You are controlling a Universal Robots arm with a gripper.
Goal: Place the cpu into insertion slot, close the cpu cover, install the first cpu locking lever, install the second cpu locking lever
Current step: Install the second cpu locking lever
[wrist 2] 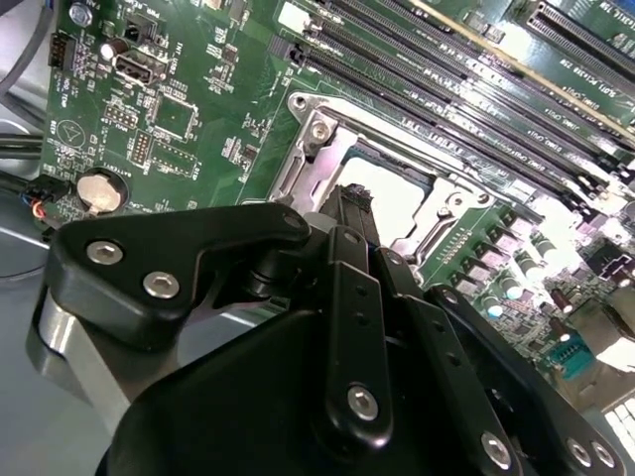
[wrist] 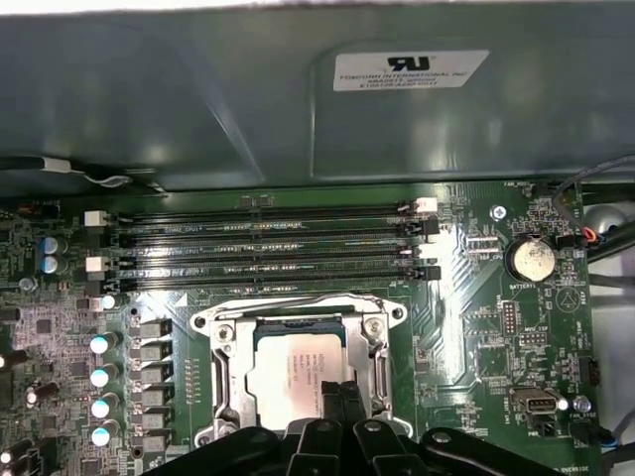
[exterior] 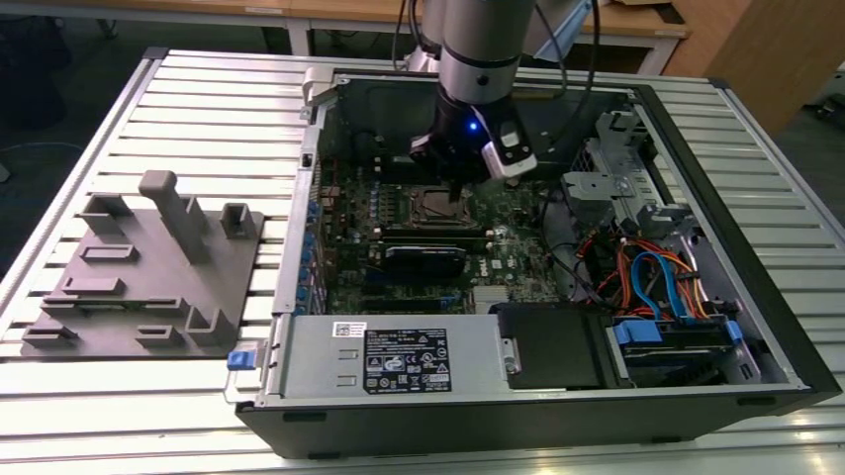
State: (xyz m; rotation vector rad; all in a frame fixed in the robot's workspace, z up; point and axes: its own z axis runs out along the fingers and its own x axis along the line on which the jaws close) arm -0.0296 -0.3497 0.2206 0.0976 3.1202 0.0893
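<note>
bench: ribbed metal top point(exterior: 198, 99) | behind: wooden desks point(exterior: 356, 12) | floor: dark grey point(exterior: 805, 148)

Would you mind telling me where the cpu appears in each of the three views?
Exterior view: the cpu sits in the insertion slot, directly below the hand.
First wrist view: cpu centred low, just beyond the fingertips.
Second wrist view: cpu just beyond the fingertips.
Shared landmark: the long memory slots beside the socket.

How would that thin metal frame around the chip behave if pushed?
The cpu cover looks like thin sheet metal, so probably light and slightly springy. It lies flat over the cpu, so it would likely swing rather than slide, though no hinge shows.
</note>
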